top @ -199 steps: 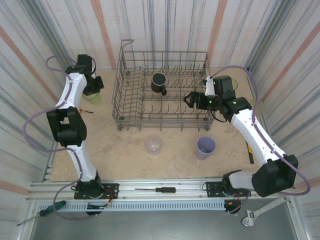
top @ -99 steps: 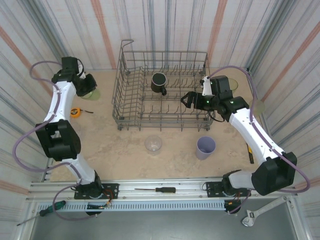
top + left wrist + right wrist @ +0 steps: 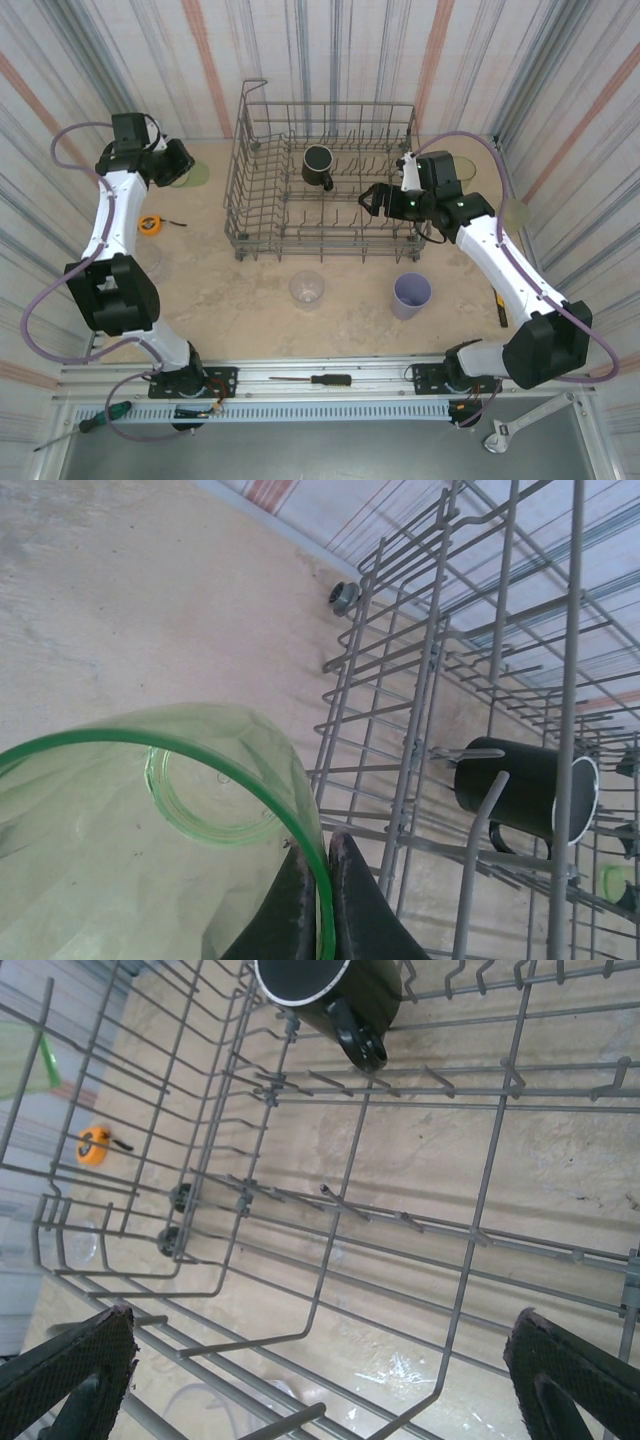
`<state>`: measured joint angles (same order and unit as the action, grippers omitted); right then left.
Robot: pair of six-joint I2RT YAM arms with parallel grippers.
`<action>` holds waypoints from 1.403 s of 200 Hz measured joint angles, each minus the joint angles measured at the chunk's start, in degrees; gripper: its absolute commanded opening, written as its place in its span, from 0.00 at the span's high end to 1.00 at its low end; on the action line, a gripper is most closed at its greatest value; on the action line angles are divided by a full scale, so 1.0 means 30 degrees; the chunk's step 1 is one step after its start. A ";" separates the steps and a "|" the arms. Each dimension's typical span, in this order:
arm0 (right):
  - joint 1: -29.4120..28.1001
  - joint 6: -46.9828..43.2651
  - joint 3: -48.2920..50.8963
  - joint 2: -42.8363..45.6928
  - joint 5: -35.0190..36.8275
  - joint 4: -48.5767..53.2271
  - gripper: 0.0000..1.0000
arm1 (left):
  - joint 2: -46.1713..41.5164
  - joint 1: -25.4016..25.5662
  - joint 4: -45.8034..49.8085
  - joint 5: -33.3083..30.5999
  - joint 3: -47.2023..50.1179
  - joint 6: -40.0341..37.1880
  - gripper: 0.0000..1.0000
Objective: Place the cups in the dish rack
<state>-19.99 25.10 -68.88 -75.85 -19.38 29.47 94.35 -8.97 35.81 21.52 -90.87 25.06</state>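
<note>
Movement since a second ago: left arm point(image 3: 105, 215) is swinging its wrist up and back toward the far-left corner, carrying the olive-green tumbler point(image 3: 190, 173) clear of the surface point(image 3: 250, 300). Left jaws are pinching the tumbler's rim point(image 3: 300, 850), one finger inside, one outside. Right arm point(image 3: 500, 260) is edging slightly left over the dish rack point(image 3: 237, 190), its jaws gaping wide and grasping nothing. Black mug point(image 3: 318, 166) is sitting among the far tines. Clear plastic cup point(image 3: 307, 289) and lavender cup point(image 3: 411, 294) are standing on the surface just before the rack.
</note>
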 measured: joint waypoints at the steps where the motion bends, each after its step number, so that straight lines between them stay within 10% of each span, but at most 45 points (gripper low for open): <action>1: 0.0000 0.0000 0.0000 0.0000 0.0000 0.0007 0.01 | -0.0015 0.0000 -0.0015 0.0015 0.0007 0.0022 1.00; 280: -0.0350 0.1865 0.0000 -0.1100 -0.1173 -0.1727 0.01 | -0.4014 -0.0117 -0.8204 0.7810 0.3089 0.5676 1.00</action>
<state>-21.04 30.70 -68.88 -79.15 -22.90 24.29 82.30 -9.32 11.20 44.95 -81.60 42.09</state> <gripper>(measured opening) 0.987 0.069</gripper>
